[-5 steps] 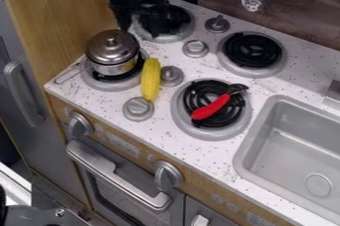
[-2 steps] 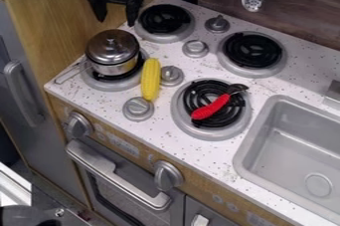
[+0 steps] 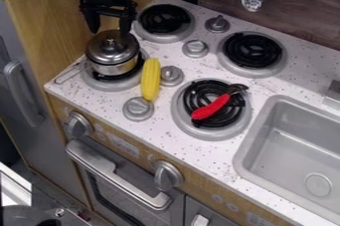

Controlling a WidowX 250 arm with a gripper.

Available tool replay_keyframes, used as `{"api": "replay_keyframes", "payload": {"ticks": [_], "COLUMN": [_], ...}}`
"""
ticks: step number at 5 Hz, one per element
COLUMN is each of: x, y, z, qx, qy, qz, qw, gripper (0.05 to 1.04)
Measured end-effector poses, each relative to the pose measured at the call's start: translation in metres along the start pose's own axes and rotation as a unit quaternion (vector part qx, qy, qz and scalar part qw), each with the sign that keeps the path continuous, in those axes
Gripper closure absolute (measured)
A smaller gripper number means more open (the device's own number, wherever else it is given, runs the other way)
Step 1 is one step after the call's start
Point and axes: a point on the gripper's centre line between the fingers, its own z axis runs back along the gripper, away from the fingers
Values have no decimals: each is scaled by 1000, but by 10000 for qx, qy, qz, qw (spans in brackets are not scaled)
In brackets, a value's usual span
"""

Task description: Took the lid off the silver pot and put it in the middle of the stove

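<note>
The black gripper (image 3: 110,30) hangs at the upper left, its two fingers apart and pointing down over the back of the silver pot. Its right fingertip overlaps the lid's back edge in view; whether they touch I cannot tell. The silver pot (image 3: 114,69) rests on the front left burner, its handle pointing left. A domed lid (image 3: 106,51) with a small knob covers the pot. Between the four burners, the middle of the stove (image 3: 184,63) is white speckled surface near two grey knobs.
Yellow corn (image 3: 150,79) lies just right of the pot. A red-handled utensil (image 3: 211,107) lies across the front right burner. Two more burners stand behind, the left one (image 3: 164,19) beside the gripper. A grey sink (image 3: 292,145) is at the right, and a wooden wall (image 3: 56,26) rises at the left.
The gripper has come from above the back left burner to the left, then down and closer to the pot lid. The pot, lid, corn and red utensil have stayed put.
</note>
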Motion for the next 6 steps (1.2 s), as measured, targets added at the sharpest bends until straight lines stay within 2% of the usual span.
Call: {"api": "replay_keyframes", "payload": {"ticks": [1, 3, 4, 5, 6], "x": [-2, -7, -7, -9, -14], "y": [1, -1, -3, -6, -18], "z": [-4, -10, -10, -11, -4], "qx": [32, 93, 148, 118, -35], "qy": [42, 137, 154, 142, 37], "qz": [-6, -63, -124, -151, -185], "qw": [10000, 9998, 9997, 9997, 9998], "gripper": [133, 712, 815, 815, 815]}}
